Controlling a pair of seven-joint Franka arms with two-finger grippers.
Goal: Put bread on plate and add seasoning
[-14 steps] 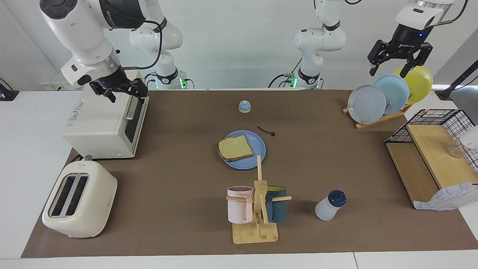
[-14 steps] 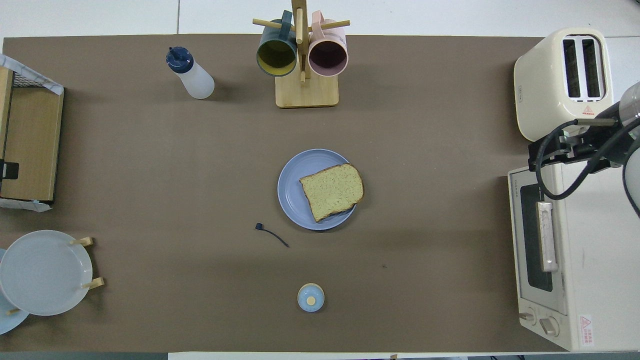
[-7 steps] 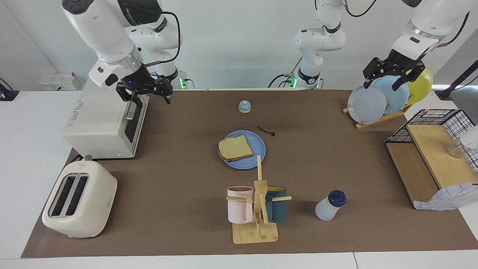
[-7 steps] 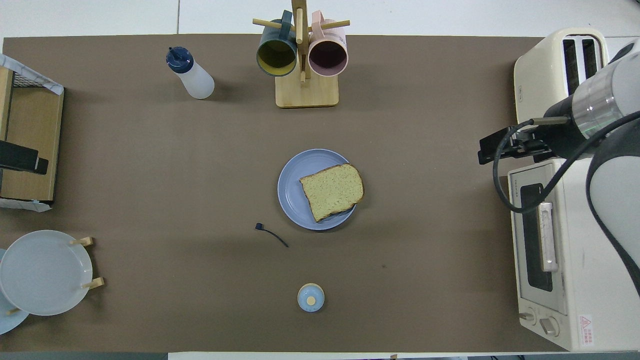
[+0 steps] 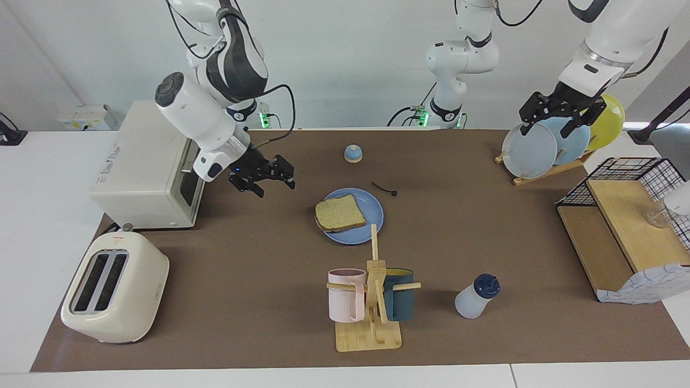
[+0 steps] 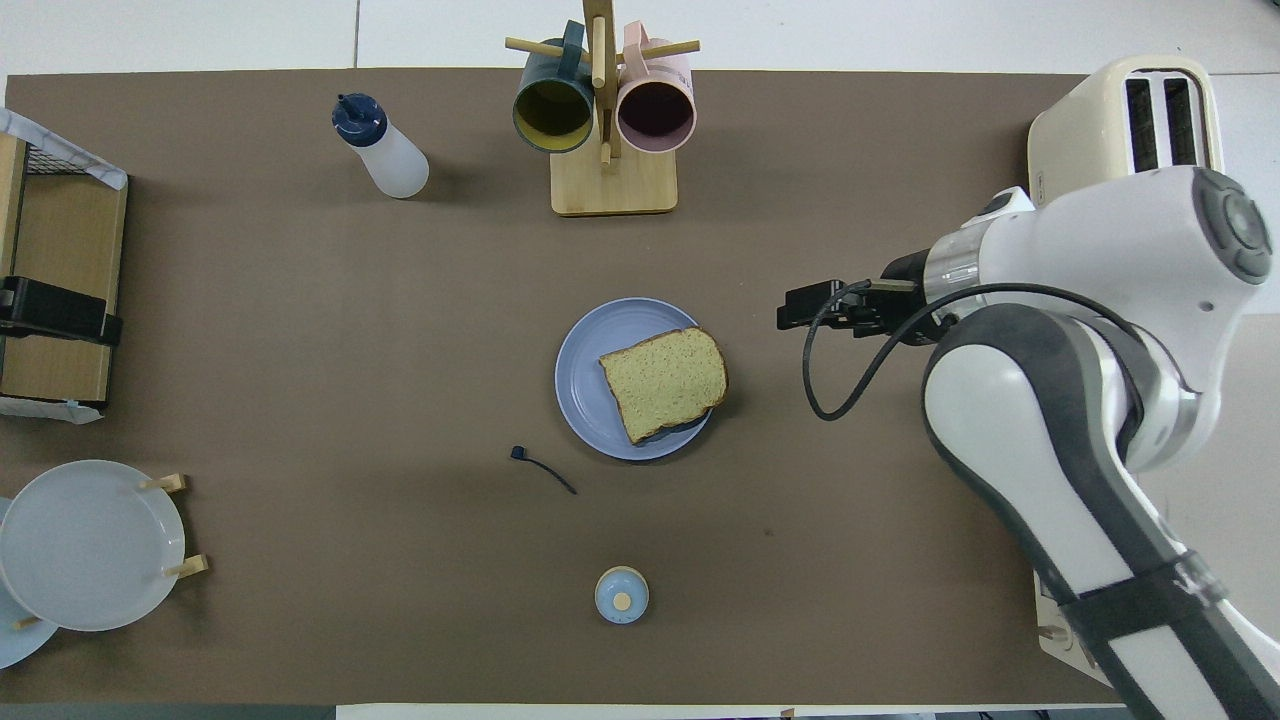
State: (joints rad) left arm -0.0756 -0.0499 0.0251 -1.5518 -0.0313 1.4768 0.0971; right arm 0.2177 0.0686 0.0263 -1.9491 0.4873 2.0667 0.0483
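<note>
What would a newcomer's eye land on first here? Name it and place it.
The bread lying on the plate at mid-table, with the open right gripper over the mat between it and the toaster oven. Next, the seasoning beside the mug rack, and the open left gripper high by the wooden shelf.

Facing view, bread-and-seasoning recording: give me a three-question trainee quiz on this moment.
1. True or false: the bread lies on the plate.
2. The seasoning is: A) in a hand; B) standing on the table beside the mug rack; C) on the plate.
3. Which hand is over the table between oven and plate?

Key: 1 true. 2 B. 3 the right hand, open and empty; the left hand is high by the wooden shelf.
</note>
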